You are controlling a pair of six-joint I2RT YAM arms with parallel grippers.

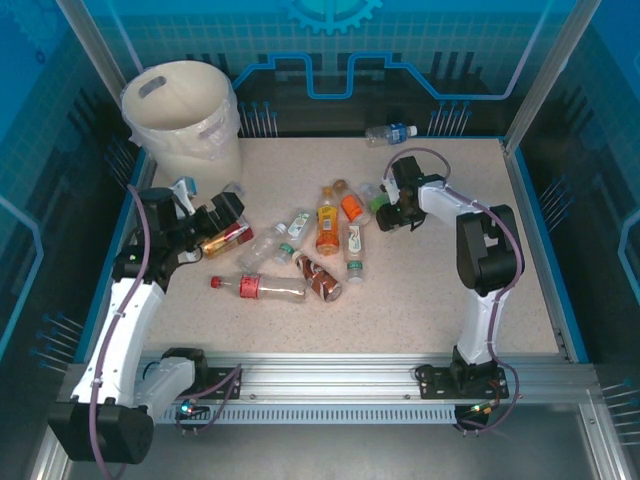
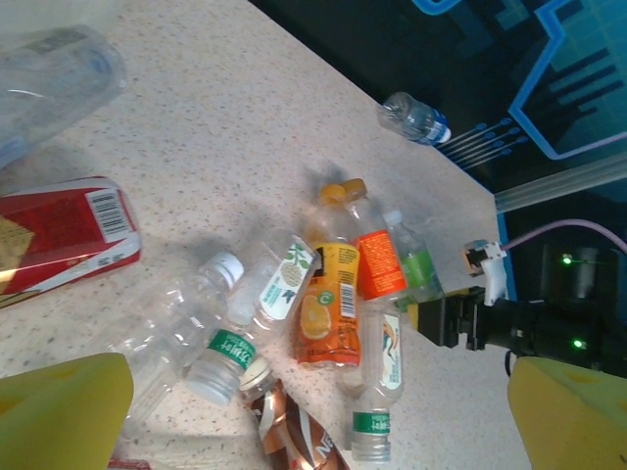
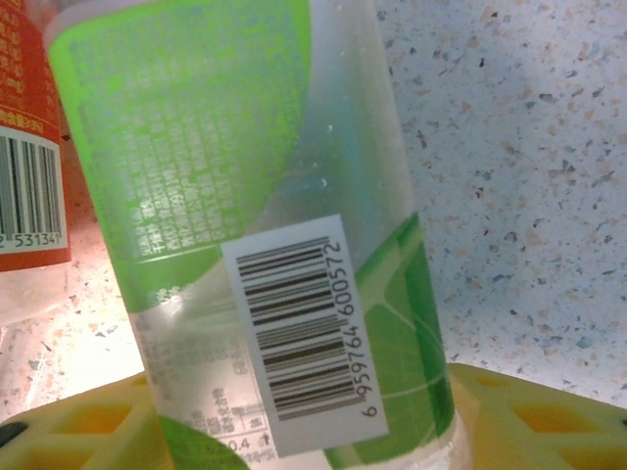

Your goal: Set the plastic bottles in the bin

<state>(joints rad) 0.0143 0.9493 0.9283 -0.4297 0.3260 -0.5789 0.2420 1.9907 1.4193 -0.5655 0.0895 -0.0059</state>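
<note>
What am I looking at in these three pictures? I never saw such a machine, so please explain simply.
Two robot arms stand at the near edge of a speckled table. The top picture comes from a camera above; the other two come from cameras on the wrists. Plastic bottles lie scattered in the middle, and a cream bin stands in the far left corner. The left gripper is open high above the table. The right gripper has its yellow fingers on either side of a green-labelled bottle; whether it grips yet is unclear.

Speckled beige table (image 1: pixel 450 300) (blue-walled enclosure (image 1: pixel 330 40) around it)
</note>
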